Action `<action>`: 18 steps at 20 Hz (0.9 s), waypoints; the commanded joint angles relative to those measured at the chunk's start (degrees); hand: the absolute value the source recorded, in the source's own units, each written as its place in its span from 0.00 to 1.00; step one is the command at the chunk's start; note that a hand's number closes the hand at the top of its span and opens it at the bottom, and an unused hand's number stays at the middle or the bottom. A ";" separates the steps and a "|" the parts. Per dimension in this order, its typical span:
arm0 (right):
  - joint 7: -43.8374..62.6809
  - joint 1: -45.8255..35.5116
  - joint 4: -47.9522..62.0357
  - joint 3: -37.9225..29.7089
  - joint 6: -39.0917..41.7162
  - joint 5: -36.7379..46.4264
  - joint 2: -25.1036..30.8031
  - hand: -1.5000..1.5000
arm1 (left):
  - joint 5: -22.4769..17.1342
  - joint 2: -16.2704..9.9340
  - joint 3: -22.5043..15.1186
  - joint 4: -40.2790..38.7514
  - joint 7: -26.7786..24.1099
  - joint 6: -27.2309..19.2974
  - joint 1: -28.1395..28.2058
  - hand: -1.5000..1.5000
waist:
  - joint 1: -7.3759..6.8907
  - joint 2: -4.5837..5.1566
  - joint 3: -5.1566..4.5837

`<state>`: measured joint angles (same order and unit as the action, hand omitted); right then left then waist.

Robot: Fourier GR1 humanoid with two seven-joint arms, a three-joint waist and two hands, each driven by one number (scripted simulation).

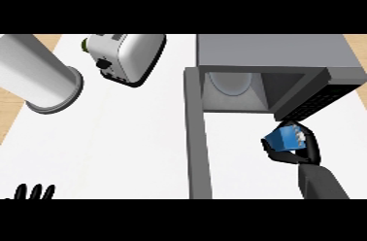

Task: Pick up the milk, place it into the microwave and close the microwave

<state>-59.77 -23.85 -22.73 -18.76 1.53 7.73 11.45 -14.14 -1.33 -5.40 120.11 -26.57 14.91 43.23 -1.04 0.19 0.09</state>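
White counter (108, 138) carries a toaster (125, 55) and a pale cylinder (39, 77) at the far left. At the far right the microwave (276, 58) stands with its door (197, 138) swung open. Just in front of its opening, the right hand (301, 155) has its fingers curled round the blue milk (284, 138), held off the counter. The left hand (32, 192) rests at the lower left edge, fingers straight.

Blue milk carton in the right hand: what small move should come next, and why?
Probably carry the blue milk carton up and left into the grey microwave's open cavity. The right hand holds it just outside the opening, and the door stands open.
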 commanded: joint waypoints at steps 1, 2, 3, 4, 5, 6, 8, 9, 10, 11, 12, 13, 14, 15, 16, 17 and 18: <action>-3.23 -4.61 3.25 -2.93 -6.22 -1.81 -2.47 1.00 | -0.92 -0.30 -0.38 -0.27 -0.58 1.48 1.41 0.00 | -0.68 0.19 0.06; -5.59 -3.79 3.69 -3.48 -9.06 -1.85 -4.32 1.00 | -0.63 -0.63 0.71 1.31 1.49 -0.15 -0.61 0.00 | -0.66 0.34 0.10; -2.62 -5.82 3.95 -3.44 -11.46 -1.67 -5.24 1.00 | -0.25 0.35 0.22 -0.66 -0.08 -0.08 -0.26 0.00 | -0.59 0.21 0.04; -5.89 -5.75 3.99 -4.34 -10.38 -2.59 -6.02 1.00 | -0.92 0.14 0.40 -0.11 3.02 -1.20 -3.88 0.00 | -0.46 0.42 0.09; -7.26 -5.20 4.30 -3.40 -9.77 -1.90 -7.12 1.00 | -2.03 -1.20 1.04 2.50 2.39 0.55 -0.13 0.00 | -0.61 0.23 0.06; -6.52 -6.24 3.72 -3.40 -10.81 -1.91 -7.58 1.00 | 0.14 0.33 -0.05 -2.64 0.30 0.11 -2.52 0.00 | -0.32 0.18 0.02; -7.39 -6.55 4.43 -3.94 -12.22 -2.38 -9.58 1.00 | -1.92 -0.83 0.95 0.96 1.95 0.68 -0.69 0.00 | -0.52 0.16 0.03; -5.90 -5.94 2.61 -4.27 -9.79 -3.15 -6.83 1.00 | -4.28 -1.49 2.47 1.96 6.06 -0.49 -3.25 0.00 | 0.21 0.03 -0.02; -3.14 -5.53 -0.58 -3.09 -10.75 -3.16 -9.37 1.00 | -3.07 -1.53 0.68 5.37 3.48 1.42 3.67 0.00 | 0.34 -0.33 -0.07; -5.86 -4.03 1.89 -3.30 -8.75 -2.97 -7.22 1.00 | -4.89 -2.45 4.84 1.00 1.32 2.41 0.29 0.00 | 0.16 -0.10 -0.05; -4.91 -4.64 -0.72 -2.96 -9.50 -3.01 -7.32 1.00 | -3.15 -0.64 2.12 1.05 2.13 0.98 -0.54 0.00 | 0.45 -0.19 -0.07; -6.07 -4.52 0.22 -2.83 -11.11 -2.54 -8.05 1.00 | -0.41 1.21 -0.86 3.26 3.79 -1.98 -0.85 0.00 | 0.32 -0.09 -0.03; -3.66 -0.96 -5.19 -1.22 -7.85 -2.76 -7.84 1.00 | -0.70 0.33 0.32 0.50 0.73 0.82 0.71 0.00 | 1.01 -0.45 -0.12; -2.23 0.10 -8.13 0.01 -9.06 -2.47 -9.73 1.00 | -2.19 -0.18 1.27 3.05 1.21 1.07 2.90 0.00 | 1.08 -0.55 -0.14; -3.06 2.64 -10.10 0.46 -8.90 -2.60 -10.29 1.00 | -2.88 -0.24 1.18 4.43 4.51 -0.35 0.34 0.00 | 1.35 -0.50 -0.13; 0.64 3.10 -12.74 1.12 -7.92 -2.83 -8.92 1.00 | -3.41 -1.19 2.61 0.87 0.38 2.97 1.73 0.00 | 1.15 -0.51 -0.14; 1.93 5.04 -17.39 1.86 -8.08 -3.33 -10.60 1.00 | -0.43 0.29 1.86 1.36 0.35 0.37 1.28 0.00 | 1.60 -0.67 -0.18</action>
<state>-58.95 -23.38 -31.20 -19.09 -6.76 4.93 2.46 -16.17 -1.67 -3.88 122.06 -24.82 15.70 44.07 -0.08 -0.21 -0.02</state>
